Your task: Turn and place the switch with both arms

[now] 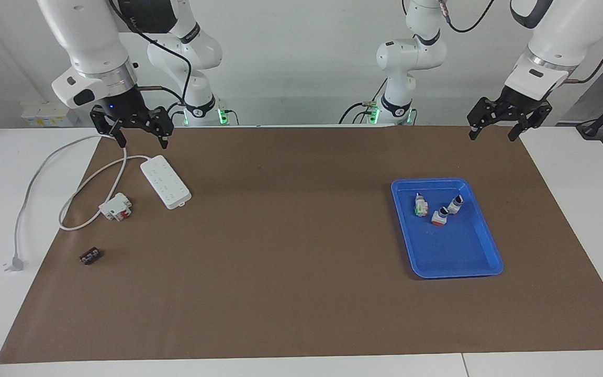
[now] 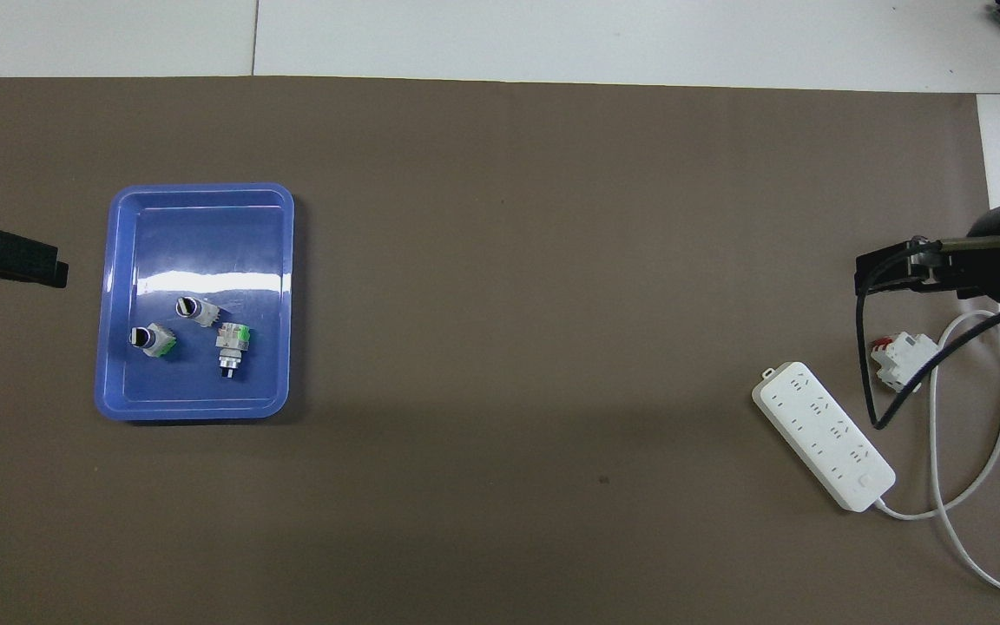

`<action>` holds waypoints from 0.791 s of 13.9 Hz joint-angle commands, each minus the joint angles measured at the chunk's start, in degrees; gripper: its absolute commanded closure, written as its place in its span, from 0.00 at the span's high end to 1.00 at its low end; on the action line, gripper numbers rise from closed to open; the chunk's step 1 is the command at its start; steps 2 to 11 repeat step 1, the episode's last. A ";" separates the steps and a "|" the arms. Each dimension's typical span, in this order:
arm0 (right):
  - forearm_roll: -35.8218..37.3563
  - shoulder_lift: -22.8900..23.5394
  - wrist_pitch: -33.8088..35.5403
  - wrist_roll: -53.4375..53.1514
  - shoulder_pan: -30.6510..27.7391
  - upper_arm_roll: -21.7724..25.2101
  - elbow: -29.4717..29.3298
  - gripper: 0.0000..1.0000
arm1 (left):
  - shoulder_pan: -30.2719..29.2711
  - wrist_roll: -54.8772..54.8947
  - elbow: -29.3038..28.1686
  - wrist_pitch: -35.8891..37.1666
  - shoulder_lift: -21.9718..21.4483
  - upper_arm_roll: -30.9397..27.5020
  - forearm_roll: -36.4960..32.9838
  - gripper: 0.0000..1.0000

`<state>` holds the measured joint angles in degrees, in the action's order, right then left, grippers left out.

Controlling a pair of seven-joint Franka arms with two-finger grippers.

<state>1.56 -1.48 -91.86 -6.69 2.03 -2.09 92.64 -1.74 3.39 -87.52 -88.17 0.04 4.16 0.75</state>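
Up high at the left arm's end of the table: left gripper (image 1: 491,135), fingers spread wide, nothing between them. Hangs over the blue tray, well clear of everything below.

Straight down from that claw: blue tray (image 1: 491,246), resting on the mat, three small switches loose inside. Nearest the left arm's end, a white switch with a dark knob (image 1: 456,204); beside it, toward the table's middle, the green-marked switch (image 1: 420,205). A little farther out from the robots, between those two: the switch (image 1: 439,217), white body, orange-red block down on the tray floor, black-silver knob raised and tipped toward the left arm's end. Touches neither neighbour, as far as can be told.

Sits in no grip; grasp not yet made. Calls, by this reading, for a nearly straight descent into the tray, fingers set across the tilted body. Falls to the left arm as the nearer one by a wide margin.

Well apart, at the right arm's end of the table: right gripper (image 1: 143,140), likewise wide open and empty, waiting in the air over the mat just by the power strip (image 1: 165,183). Farther out from that claw, on the mat: breaker block (image 1: 116,207) and a small dark part (image 1: 90,256).
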 commanded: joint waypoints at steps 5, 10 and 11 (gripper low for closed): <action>0.19 -0.10 0.90 -1.22 -0.53 -0.73 0.00 1.00 | 0.68 -0.75 -1.07 -1.39 -0.39 -0.03 -2.68 1.00; 0.19 -0.10 0.90 -1.22 -0.53 -0.73 0.00 1.00 | 0.68 -0.75 -1.07 -1.39 -0.39 -0.03 -2.68 1.00; 0.19 -0.10 0.90 -1.22 -0.53 -0.73 0.00 1.00 | 0.68 -0.75 -1.07 -1.39 -0.39 -0.03 -2.68 1.00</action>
